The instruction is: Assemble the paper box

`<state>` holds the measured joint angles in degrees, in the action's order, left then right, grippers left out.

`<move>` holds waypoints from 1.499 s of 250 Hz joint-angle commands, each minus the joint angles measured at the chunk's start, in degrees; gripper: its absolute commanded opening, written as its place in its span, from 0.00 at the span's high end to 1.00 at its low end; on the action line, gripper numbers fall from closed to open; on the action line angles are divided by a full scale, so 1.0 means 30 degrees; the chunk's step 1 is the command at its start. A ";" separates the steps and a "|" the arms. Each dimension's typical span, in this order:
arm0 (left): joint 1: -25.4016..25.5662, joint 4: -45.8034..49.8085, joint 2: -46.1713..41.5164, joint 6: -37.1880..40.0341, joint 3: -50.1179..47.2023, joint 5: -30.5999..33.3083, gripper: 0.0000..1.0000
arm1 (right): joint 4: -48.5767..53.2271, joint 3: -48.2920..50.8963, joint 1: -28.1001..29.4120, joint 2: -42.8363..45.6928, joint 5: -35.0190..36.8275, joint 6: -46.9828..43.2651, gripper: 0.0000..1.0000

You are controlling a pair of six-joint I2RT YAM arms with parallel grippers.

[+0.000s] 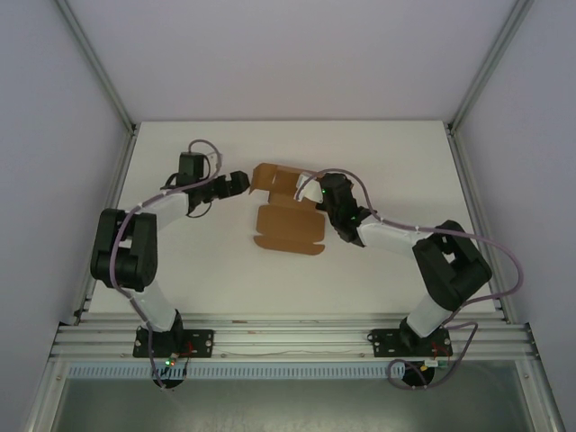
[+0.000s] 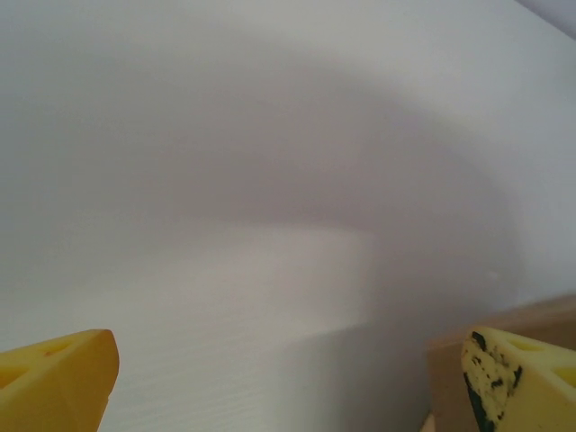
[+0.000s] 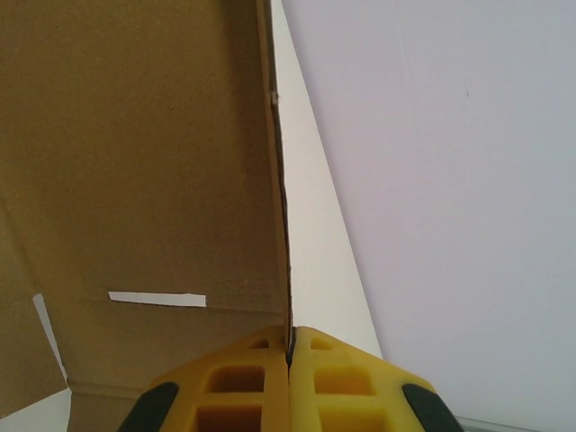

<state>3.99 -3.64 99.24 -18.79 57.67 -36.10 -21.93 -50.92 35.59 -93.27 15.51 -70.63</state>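
**Paper box** [image 1: 286, 216]. Brown cardboard, part-folded. We are finding it lying about mid-counter, toward the far half, between the two tools. Its nearer panel is lying flat, with small tabs at the corners. Its far portion is standing up off the surface. In the right wrist view the box [image 3: 135, 162] is showing on the left, and one upright wall is running edge-on down the middle. A narrow slot [image 3: 157, 299] cut through the cardboard is showing white.

**Right tool** [image 1: 317, 193]. We are seeing it reaching in from the right to the raised far-right part of the box. Close up, the right tool [image 3: 290, 346] is pinching that upright wall. Its yellow fingers [image 3: 243, 387] are pressing together on either face with only the sheet between them.

**Left tool** [image 1: 241, 183]. We are noting it sitting just beside the box's far-left corner; whether it is touching, we cannot tell. In its own view the left tool [image 2: 288, 373] is standing wide, its yellow fingers [image 2: 54, 378] lying at opposite lower corners with nothing held between them. A strip of cardboard is showing behind the right-hand finger.

**Counter** [image 1: 207, 261]. White and plain. We are recording it carrying the box, with both arm bases bolted at its near edge.
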 commanded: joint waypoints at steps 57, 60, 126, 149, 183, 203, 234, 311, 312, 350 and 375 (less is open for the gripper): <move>0.2664 -0.2999 0.0703 0.3788 0.0404 -0.1484 0.16 | 0.0440 -0.0693 0.0365 -0.0256 0.0876 -0.0574 1.00; 0.2696 -0.3031 0.0725 0.3847 0.0406 -0.1464 0.16 | 0.0450 -0.0712 0.0394 -0.0227 0.0889 -0.0634 1.00; 0.3361 -0.4916 0.0992 0.3975 -0.0134 0.1312 0.30 | 0.2433 -0.1326 0.0648 -0.0338 0.1285 -0.1467 1.00; 0.3870 -0.5433 0.0649 0.4853 -0.1022 0.2929 0.30 | 0.2171 -0.1469 0.0835 -0.0849 0.2263 -0.2083 1.00; 0.3999 -0.5420 0.1110 0.5159 -0.1519 0.4098 0.30 | 0.1389 -0.1241 0.1055 -0.1492 0.3174 -0.2853 1.00; 0.4023 -0.5483 0.1500 0.5156 -0.1473 0.3558 0.30 | 0.1925 -0.1646 0.1129 -0.1967 0.3511 -0.2938 1.00; 0.4032 -0.6934 0.1664 0.5168 -0.2089 0.2472 0.30 | 0.1774 -0.2186 0.1151 -0.2770 0.4260 -0.3157 1.00; 0.4224 -0.7524 0.2354 0.5876 -0.2066 0.0853 0.33 | 0.1827 -0.2281 0.1176 -0.3046 0.4235 -0.2886 1.00; 0.4216 -0.7535 0.2361 0.5879 -0.2075 0.0876 0.33 | 0.1815 -0.2279 0.1174 -0.3043 0.4206 -0.2884 1.00; 0.4274 -0.7824 0.3002 0.5503 -0.1225 0.0762 0.34 | 0.2718 -0.2162 0.1328 -0.2880 0.3668 -0.2735 1.00; 0.4354 -0.7898 0.3238 0.5482 -0.0706 0.0757 0.34 | 0.2938 -0.2282 0.1322 -0.3026 0.3706 -0.2685 1.00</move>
<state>16.23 -24.43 107.66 -2.94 52.75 -32.38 -16.45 -57.01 39.09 -101.86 26.79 -79.13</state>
